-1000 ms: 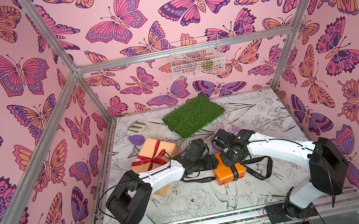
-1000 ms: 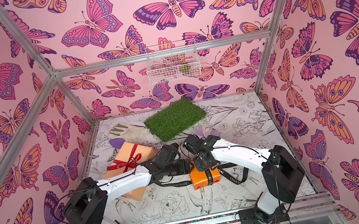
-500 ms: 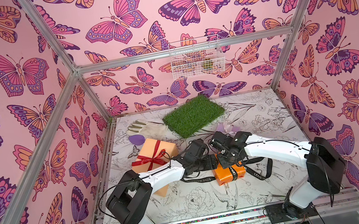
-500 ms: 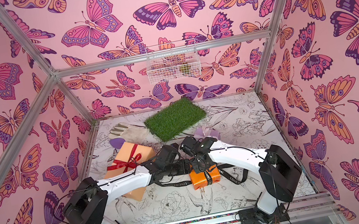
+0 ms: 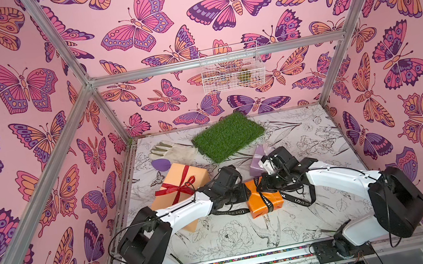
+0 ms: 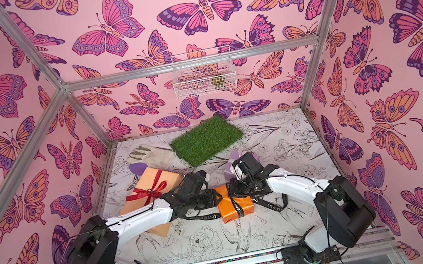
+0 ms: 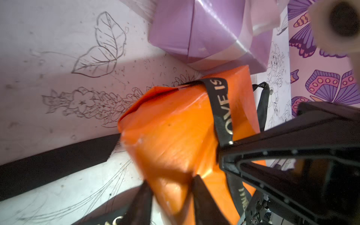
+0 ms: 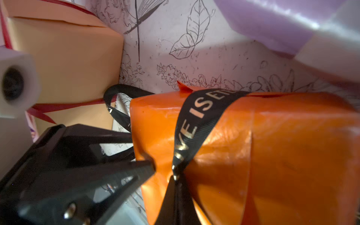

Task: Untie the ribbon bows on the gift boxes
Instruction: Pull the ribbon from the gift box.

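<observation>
Both top views: high above the front edge of the table (image 5: 252, 234) (image 6: 209, 244), angled down toward its back edge, sharing the whole surface. Wrist views: very close, facing the orange box (image 7: 175, 136) (image 8: 272, 146) from opposite sides; shared: that box, black ribbon (image 7: 220, 101) (image 8: 194, 120), lilac box (image 7: 194, 29) (image 8: 272, 19).

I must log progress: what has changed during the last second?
The right gripper came down onto the orange box and shut on the black ribbon; the left gripper shut on that box's corner. The peach box, its red bow and the lilac box stayed put.
</observation>
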`<state>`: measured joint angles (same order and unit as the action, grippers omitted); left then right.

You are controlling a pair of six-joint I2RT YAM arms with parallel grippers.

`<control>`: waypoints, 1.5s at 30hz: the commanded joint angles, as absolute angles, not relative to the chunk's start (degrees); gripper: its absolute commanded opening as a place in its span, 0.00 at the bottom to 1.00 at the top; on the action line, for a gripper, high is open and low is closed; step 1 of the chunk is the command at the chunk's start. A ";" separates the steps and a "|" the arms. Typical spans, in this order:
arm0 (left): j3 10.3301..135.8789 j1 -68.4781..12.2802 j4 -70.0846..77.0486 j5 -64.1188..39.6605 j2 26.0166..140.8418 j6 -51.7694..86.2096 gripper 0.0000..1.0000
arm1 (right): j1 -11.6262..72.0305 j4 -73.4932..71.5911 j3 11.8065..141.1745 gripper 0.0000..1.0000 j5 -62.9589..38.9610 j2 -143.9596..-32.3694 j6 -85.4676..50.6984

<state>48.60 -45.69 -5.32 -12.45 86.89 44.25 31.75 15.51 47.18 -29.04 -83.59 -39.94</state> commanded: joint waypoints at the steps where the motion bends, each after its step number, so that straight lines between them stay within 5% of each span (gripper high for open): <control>1: 47.64 -45.36 -4.24 -12.84 83.11 44.71 0.00 | 31.38 12.75 44.19 0.00 -32.85 -84.99 -42.49; 11: 48.94 -45.44 -0.09 -18.93 86.00 46.06 0.00 | 31.20 11.71 42.99 0.00 -31.43 -84.55 -43.99; 15: 46.97 -45.11 -1.70 -15.92 85.26 46.54 0.55 | 31.04 15.69 43.70 0.00 -28.34 -83.96 -42.40; 20: 44.85 -43.81 -4.99 -14.62 81.35 46.49 0.66 | 30.08 18.88 44.03 0.00 -26.03 -82.06 -41.14; 22: 43.97 -43.21 -5.05 -14.03 78.96 46.68 0.61 | 30.04 19.28 44.19 0.00 -25.75 -81.59 -41.06; 24: 43.86 -42.89 -5.10 -13.58 76.82 46.59 0.45 | 30.05 19.35 44.30 0.00 -25.53 -81.47 -41.07; 27: 45.09 -42.89 -4.29 -14.19 75.54 46.58 0.02 | 30.06 19.47 44.13 0.00 -25.06 -81.47 -41.26; 34: 48.43 -44.44 4.72 -21.58 82.63 49.26 0.00 | 30.01 17.88 42.74 0.00 -25.33 -81.47 -42.55; 45: 50.15 -47.95 4.82 -16.97 89.78 50.42 0.00 | 29.40 16.87 41.48 0.00 -25.38 -79.98 -43.24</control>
<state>49.56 -47.35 3.55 -18.85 88.66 49.80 29.89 12.78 43.00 -28.69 -79.72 -43.29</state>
